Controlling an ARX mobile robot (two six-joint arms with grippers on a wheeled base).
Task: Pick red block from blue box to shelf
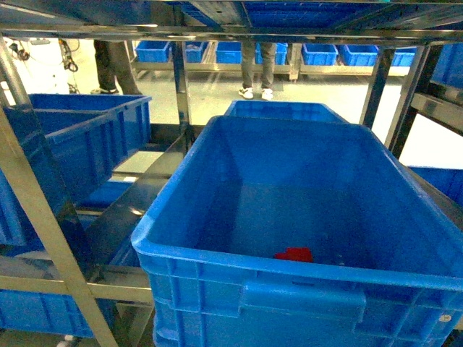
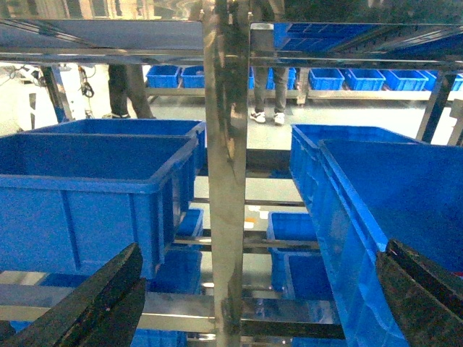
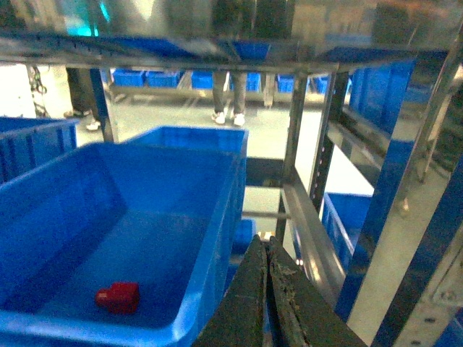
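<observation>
My right end effector [image 3: 268,289] sits pinched narrow, fingers pressed together, gripping nothing. It hangs just outside the right rim of the blue box [image 3: 217,217], and the red block [image 3: 119,297] lies down to its left on the box floor, near the front wall, well apart from me. My left end effector [image 2: 257,289] is spread wide, its two dark fingers [image 2: 94,300] far apart with the steel upright of the shelf [image 2: 226,181] showing between them; a dark blue crate [image 2: 87,188] sits ahead to its left.

The left wrist view catches the box's side wall but only a sliver of the block. The head view gives the block [image 1: 294,254] only as a red sliver behind the front rim of the box [image 1: 289,275], and neither end effector appears there. The right wrist view alone shows its shape: lying low, long axis running left to right, a rounded bump at its left end. Which way the stud faces, I cannot tell.
</observation>
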